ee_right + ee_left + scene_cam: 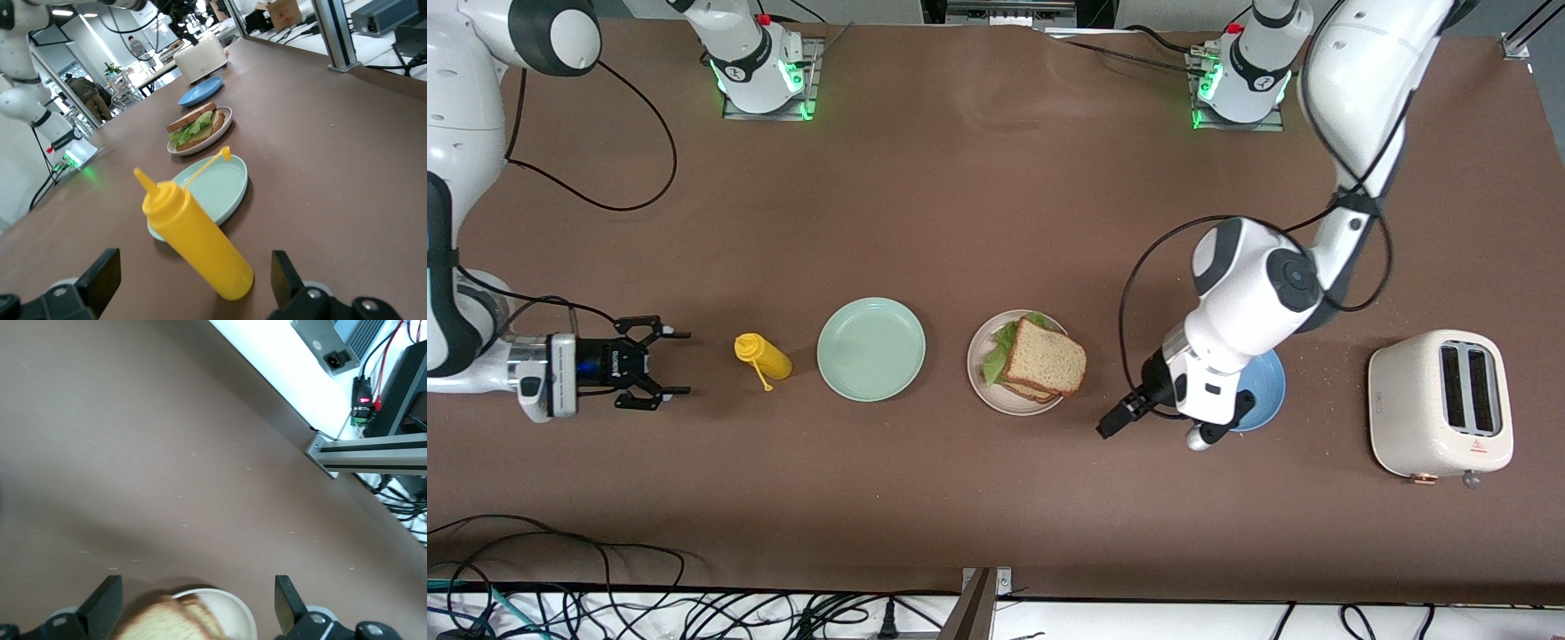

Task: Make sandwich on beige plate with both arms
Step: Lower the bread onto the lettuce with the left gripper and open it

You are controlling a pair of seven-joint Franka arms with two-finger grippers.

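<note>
The sandwich (1043,358) sits on the beige plate (989,393) mid-table: two brown-crusted bread slices with green lettuce (1000,353) showing between them. My left gripper (1110,428) hangs open and empty well above the table beside that plate, toward the left arm's end. In the left wrist view the bread (167,623) and the plate's rim (240,617) show between the spread fingers (103,607). My right gripper (680,363) stands open and empty, low at the right arm's end, pointing at a yellow squeeze bottle (765,356). The right wrist view shows the sandwich (197,127) farther along.
A mint-green plate (871,348) lies between the bottle and the beige plate. A blue plate (1270,380) lies partly under the left arm's wrist. A white toaster (1440,404) stands at the left arm's end. The bottle (193,240) stands close before the right gripper (192,270).
</note>
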